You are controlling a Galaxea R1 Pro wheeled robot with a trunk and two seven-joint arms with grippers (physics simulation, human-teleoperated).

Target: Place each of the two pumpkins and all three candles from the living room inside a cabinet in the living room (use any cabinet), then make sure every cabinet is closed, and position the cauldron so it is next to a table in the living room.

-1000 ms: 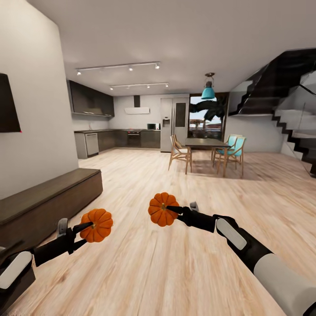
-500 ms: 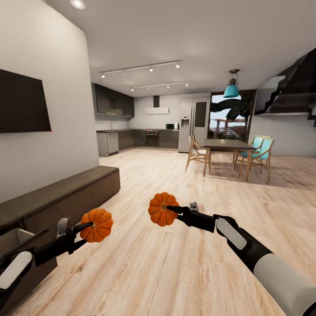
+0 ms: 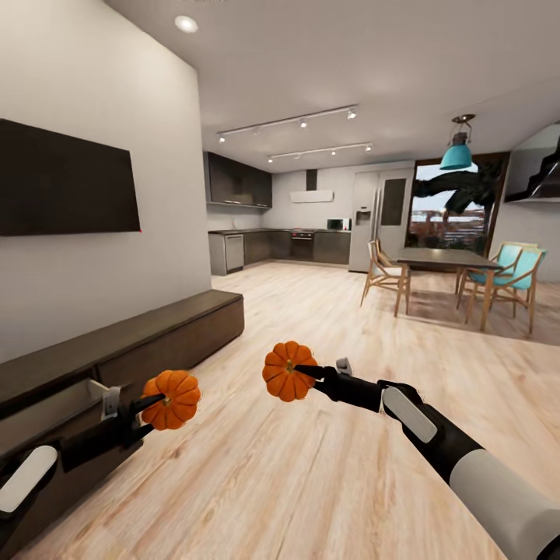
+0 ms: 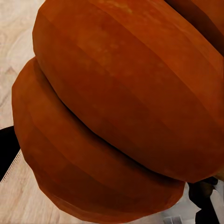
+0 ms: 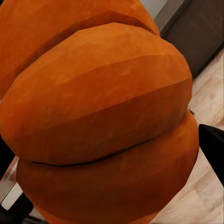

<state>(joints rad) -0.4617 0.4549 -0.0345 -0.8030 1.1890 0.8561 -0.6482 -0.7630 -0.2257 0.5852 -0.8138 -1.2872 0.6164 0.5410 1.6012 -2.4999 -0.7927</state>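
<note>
- Left gripper (image 3: pixel 152 403) is gripping one pumpkin (image 3: pixel 172 399) by its body, holding it in the air just beside the cabinet (image 3: pixel 132 346).
- Right gripper (image 3: pixel 305 371) is clamping the other pumpkin (image 3: pixel 286 372) above the wood floor (image 3: pixel 311 467).
- Cabinet is running along the wall under a TV (image 3: pixel 66 180), with one drawer (image 3: pixel 54 400) standing open by the left arm.

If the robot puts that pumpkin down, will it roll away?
Probably a little. The pumpkin in the right end effector looks round, so it may roll. Its ribs might stop it soon. It seems stiff, not squashed where it's held.
</note>
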